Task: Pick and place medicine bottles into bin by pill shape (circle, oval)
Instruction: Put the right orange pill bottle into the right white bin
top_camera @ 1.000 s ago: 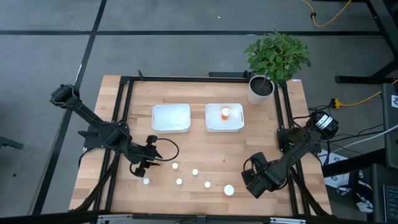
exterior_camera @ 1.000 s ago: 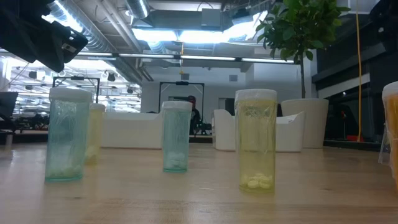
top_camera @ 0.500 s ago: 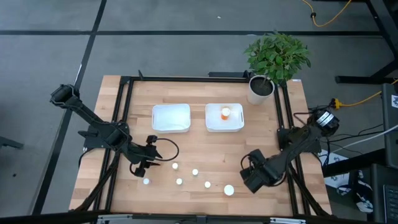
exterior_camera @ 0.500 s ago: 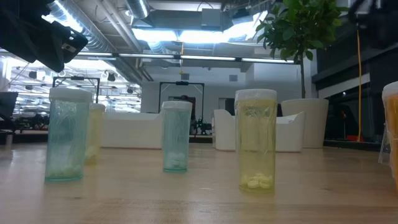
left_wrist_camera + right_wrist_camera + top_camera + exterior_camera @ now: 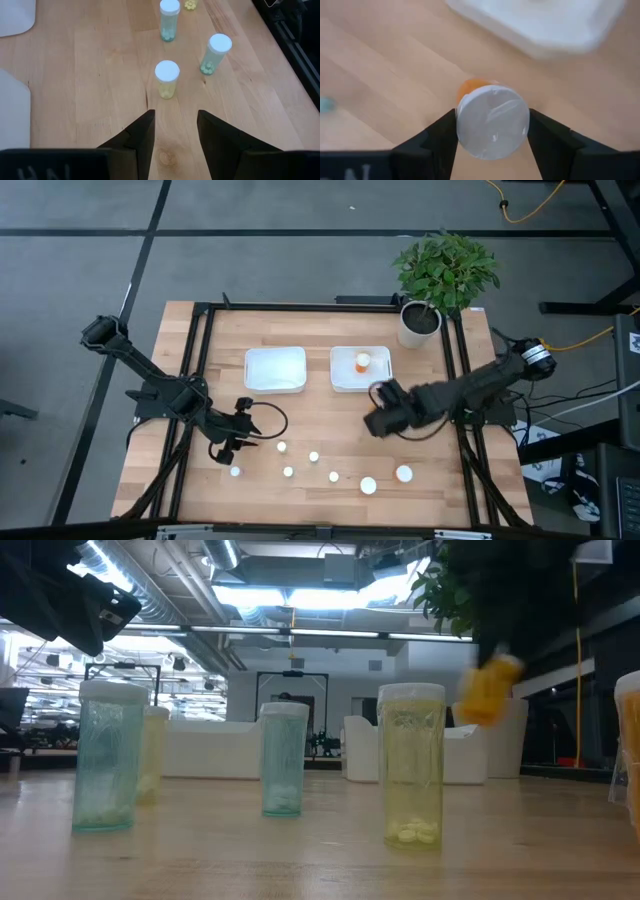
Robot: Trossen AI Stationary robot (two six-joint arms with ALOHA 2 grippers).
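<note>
Your right tool point(image 5: 378, 412) is clamped on an orange bottle point(image 5: 492, 121), just short of the right bin point(image 5: 360, 383), which lies straight ahead.

- An orange bottle with a white cap point(image 5: 492, 121) is held off the worktop, clamped at its sides, over the middle of the worktop just short of the right-hand bin; in the low view it shows as an orange blur point(image 5: 488, 690) up in the air
- Another orange bottle point(image 5: 362, 362) stands upright inside the right-hand white bin
- Five small white-capped bottles stand upright, spread in a loose row along the front edge: point(image 5: 235, 472), point(image 5: 281, 448), point(image 5: 288, 472), point(image 5: 313, 457), point(image 5: 334, 477)
- Up close, one of these is pale yellow-green point(image 5: 167, 79), two are pale blue-green point(image 5: 216, 54), point(image 5: 169, 20)
- Two wider white caps point(image 5: 368, 486), point(image 5: 403, 474) stand near the front edge, right of that row
</note>
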